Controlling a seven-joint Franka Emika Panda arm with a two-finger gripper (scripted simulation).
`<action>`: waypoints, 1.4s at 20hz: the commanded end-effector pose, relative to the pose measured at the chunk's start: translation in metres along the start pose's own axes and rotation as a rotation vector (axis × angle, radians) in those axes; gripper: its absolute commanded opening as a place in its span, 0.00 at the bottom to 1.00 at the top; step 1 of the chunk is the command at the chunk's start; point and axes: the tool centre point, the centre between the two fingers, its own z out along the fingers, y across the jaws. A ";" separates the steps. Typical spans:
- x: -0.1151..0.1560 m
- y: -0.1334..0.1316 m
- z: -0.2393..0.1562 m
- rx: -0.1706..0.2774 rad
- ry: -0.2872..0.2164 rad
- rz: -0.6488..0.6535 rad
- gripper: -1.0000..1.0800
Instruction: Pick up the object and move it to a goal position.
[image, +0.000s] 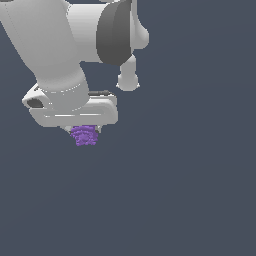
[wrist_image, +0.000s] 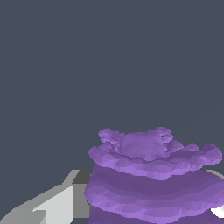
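Gripper (image: 85, 131) around purple object (wrist_image: 151, 179)

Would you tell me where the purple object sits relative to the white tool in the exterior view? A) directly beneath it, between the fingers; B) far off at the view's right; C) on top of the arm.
A: the purple object shows just under the white tool, tucked at its underside.

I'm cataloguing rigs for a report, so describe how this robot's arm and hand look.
The arm is glossy white with thick, rounded cylindrical links and a dark grey band at one joint. The hand has a wide, flat white body with rounded corners and a dark oval recess on one end. In the wrist view, a finger looks blocky, white and grey. No cables or markings show.
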 end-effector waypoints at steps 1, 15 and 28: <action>0.003 0.013 -0.017 0.002 0.001 -0.038 0.00; 0.023 0.058 -0.078 0.011 0.006 -0.173 0.00; 0.035 0.076 -0.105 0.015 0.008 -0.232 0.00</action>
